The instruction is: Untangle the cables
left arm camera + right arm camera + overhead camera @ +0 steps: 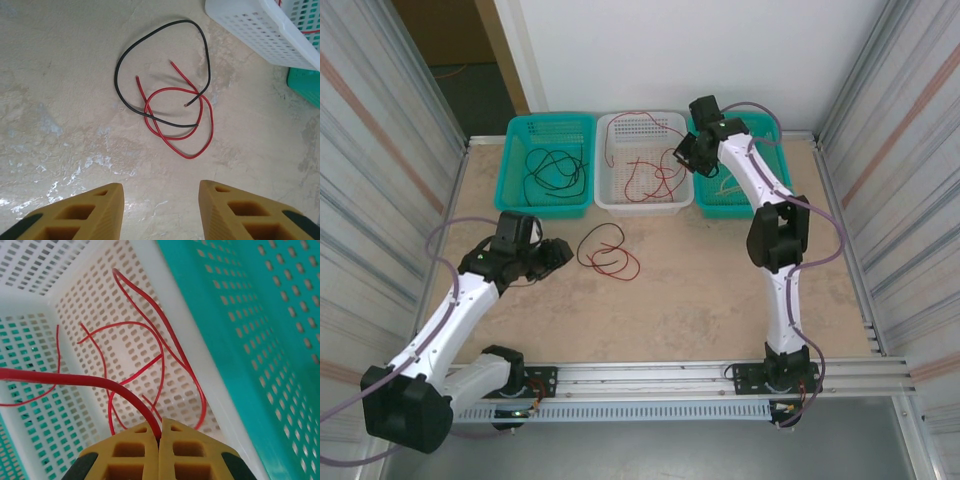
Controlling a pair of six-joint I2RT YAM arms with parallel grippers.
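— Pale, mottled tabletop [720, 300] between ribbed metal walls, with three baskets lined up along the far edge. Where are the cables?

— Two lie loose on the table, near the front of the white basket [642, 207]. The black cable [116, 80] bends in a wide loop and the red cable [190, 156] coils in a smaller one. The left wrist view shows them crossing each other in several places, with one stretch of the black one running across the red coil.

— And the others?

— More red cables [655, 175] lie inside the white basket, and black ones [555, 168] lie in the left teal basket [520, 200]. The right teal basket [715, 208] holds something thin and pale, too small to make out.

— What does the left gripper have?

— Nothing. The left gripper [161, 200] hangs well above the table to the left of the loose pair. Its yellow fingers [95, 207] stand partly apart with bare table between them, and they touch neither cable.

— And the right one?

— The right gripper [159, 437] hangs over the white basket with its jaws pressed together on a red strand [75, 379]. The strand rises from the fingertips and bends away to the left of the wrist view, above the loose red cables on the basket floor.

— How do the arms lie?

— The right arm [760, 190] reaches out over the right teal basket, and the left arm [460, 300] angles in from the near left corner.
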